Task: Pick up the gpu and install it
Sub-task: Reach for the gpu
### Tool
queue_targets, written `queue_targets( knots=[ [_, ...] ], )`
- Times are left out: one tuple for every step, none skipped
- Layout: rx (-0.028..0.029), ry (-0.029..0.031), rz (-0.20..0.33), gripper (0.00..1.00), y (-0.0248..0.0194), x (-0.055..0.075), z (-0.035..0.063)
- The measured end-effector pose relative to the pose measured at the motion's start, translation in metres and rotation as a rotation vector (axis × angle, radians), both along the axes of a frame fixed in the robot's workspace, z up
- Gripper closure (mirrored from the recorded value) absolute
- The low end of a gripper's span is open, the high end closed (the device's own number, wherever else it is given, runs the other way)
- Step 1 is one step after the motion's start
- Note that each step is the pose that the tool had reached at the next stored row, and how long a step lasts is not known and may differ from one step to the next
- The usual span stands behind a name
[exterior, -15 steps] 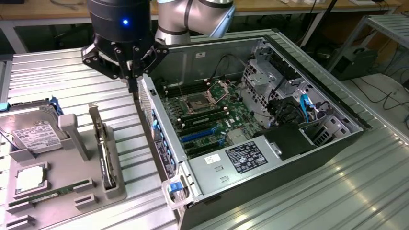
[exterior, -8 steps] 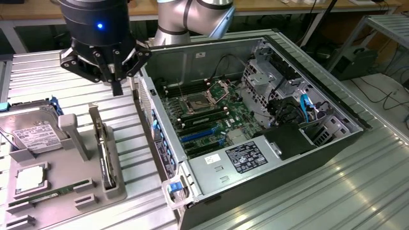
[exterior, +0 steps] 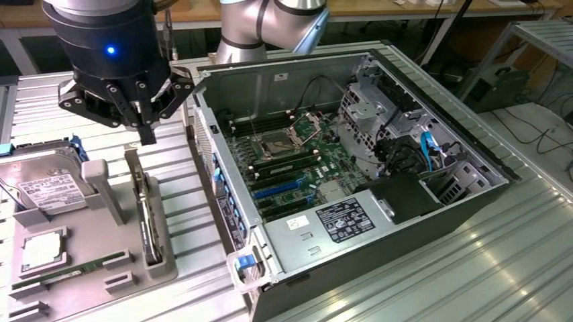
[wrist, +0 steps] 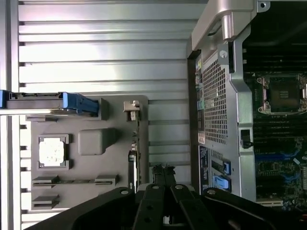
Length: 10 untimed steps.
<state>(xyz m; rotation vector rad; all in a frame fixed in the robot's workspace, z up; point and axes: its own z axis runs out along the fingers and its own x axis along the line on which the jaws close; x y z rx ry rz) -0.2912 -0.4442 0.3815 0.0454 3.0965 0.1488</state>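
Jaws: together with nothing between them. My gripper (exterior: 146, 136) hangs over the gray holder (exterior: 94, 231).
Gpu: the gpu (exterior: 147, 215) stands on edge in a slot of that holder, and I am not touching it.
Bearing: in the exterior view it lies toward 6 o'clock from my fingertips, near and lower.
Long axis: it runs 12 to 6 o'clock, and I judge the bracket end to be at 12, closest to me.
Case: the open computer case (exterior: 268, 80) sits toward 3 o'clock.

support: ribbed metal table (exterior: 501, 268) | on it: grey fixture tray (exterior: 94, 235), likely plastic; open computer case (exterior: 376, 265)
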Motion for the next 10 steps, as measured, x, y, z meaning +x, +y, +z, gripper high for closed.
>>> queue_targets(
  knots=[
    [-0.0058, 0.0006, 0.000, 0.89, -0.0010, -0.0020, -0.0010],
    [-0.0079, 0.0026, 0.002, 0.89, -0.0012, -0.0023, -0.0015],
    [-0.0094, 0.0057, 0.007, 0.89, -0.0013, -0.0030, -0.0025],
    [-0.0101, 0.0090, 0.013, 0.89, -0.0013, -0.0048, -0.0043],
    [-0.0101, 0.0102, 0.018, 0.89, -0.0014, -0.0063, -0.0053],
    [-0.0102, 0.0108, 0.023, 0.89, -0.0018, -0.0075, -0.0060],
    [-0.0099, 0.0107, 0.032, 0.89, -0.0022, -0.0080, -0.0068],
    [-0.0099, 0.0106, 0.043, 0.89, -0.0022, -0.0082, -0.0072],
    [-0.0101, 0.0107, 0.056, 0.89, -0.0023, -0.0083, -0.0076],
    [-0.0103, 0.0107, 0.071, 0.89, -0.0023, -0.0085, -0.0080]
  ],
)
